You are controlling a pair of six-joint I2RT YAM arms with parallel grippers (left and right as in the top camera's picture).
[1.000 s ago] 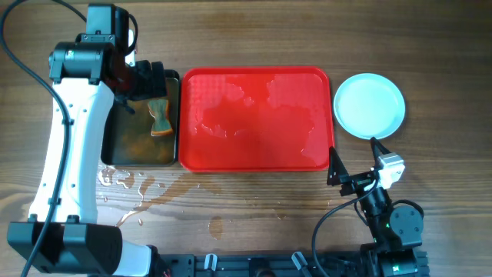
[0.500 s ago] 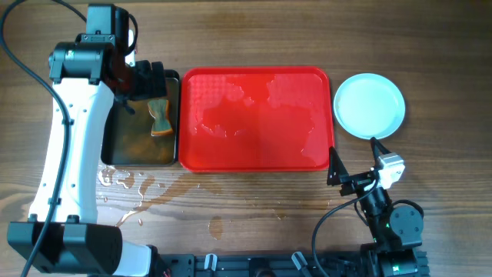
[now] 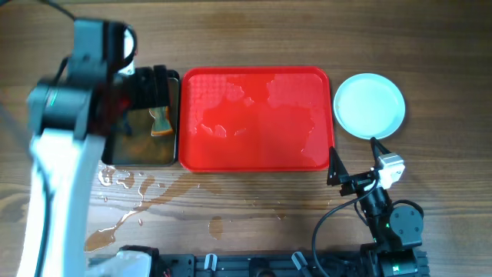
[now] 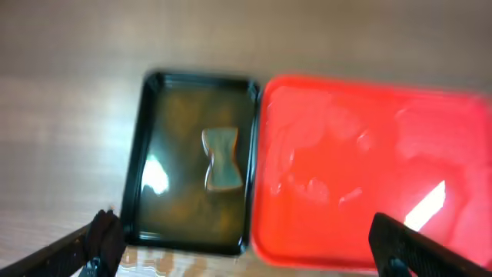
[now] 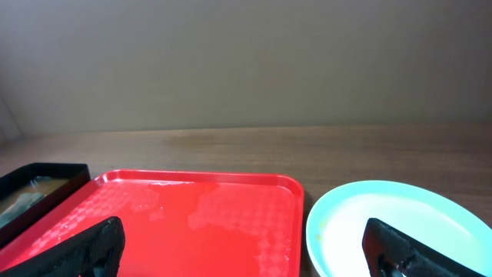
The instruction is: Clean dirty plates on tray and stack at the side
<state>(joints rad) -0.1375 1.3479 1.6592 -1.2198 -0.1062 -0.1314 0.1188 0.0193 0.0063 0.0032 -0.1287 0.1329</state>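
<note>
We see the red tray [image 3: 257,119] lying in the middle of the bench [image 3: 254,31], its face glistening with patches of water. The plates [image 3: 370,105] sit on the bench just beside the tray's right end, off it, showing as one pale aqua round with a clean face; how many lie stacked there we cannot tell. On the tray's left side, touching its rim, lies a narrower black tray [image 3: 115,154] holding murky brown liquid and a bow-shaped sponge [image 4: 221,158]. The left fingers [image 4: 100,240] hang spread wide above the black tray, gripping nothing, and the left arm looks blurred from overhead. The right fingers [image 5: 88,248] stand wide apart near the tray's front right corner, also empty. Spilled water [image 3: 127,188] marks the bench in front of the black tray.
</note>
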